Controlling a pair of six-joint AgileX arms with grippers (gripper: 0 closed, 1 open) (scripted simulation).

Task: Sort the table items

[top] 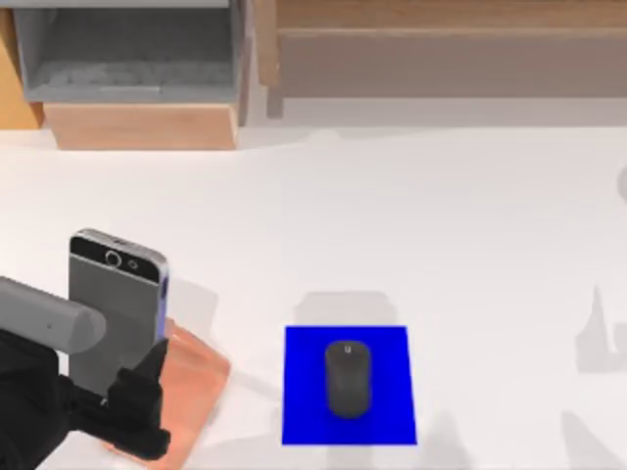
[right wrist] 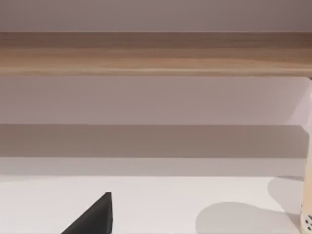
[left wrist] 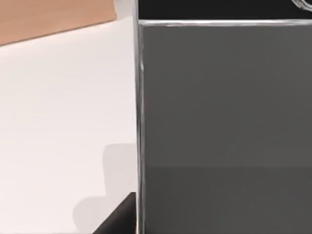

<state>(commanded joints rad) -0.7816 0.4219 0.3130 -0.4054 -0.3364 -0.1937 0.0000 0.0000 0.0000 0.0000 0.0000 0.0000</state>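
Note:
The black-framed, grey-screened smartphone (top: 116, 299) stands tilted at the table's left, its lower end over the salmon-pink stand (top: 196, 377). My left gripper (top: 137, 392) is shut on the phone's lower edges, and one black finger (top: 149, 372) lies against its right side. The phone's screen (left wrist: 224, 122) sits very close in the left wrist view, a black finger (left wrist: 119, 219) touching its edge. The dark grey mouse (top: 346, 379) lies on the blue mat (top: 304, 411). A cream cup-like object with dark dots (right wrist: 307, 214) and a black part of my right gripper (right wrist: 95, 217) appear in the right wrist view.
A grey open-fronted box (top: 127, 49) on a wooden base stands at the back left. A long wooden shelf (top: 441, 44) runs along the back right, also seen as a wooden ledge (right wrist: 156, 53). White table (top: 441, 225) spreads between them.

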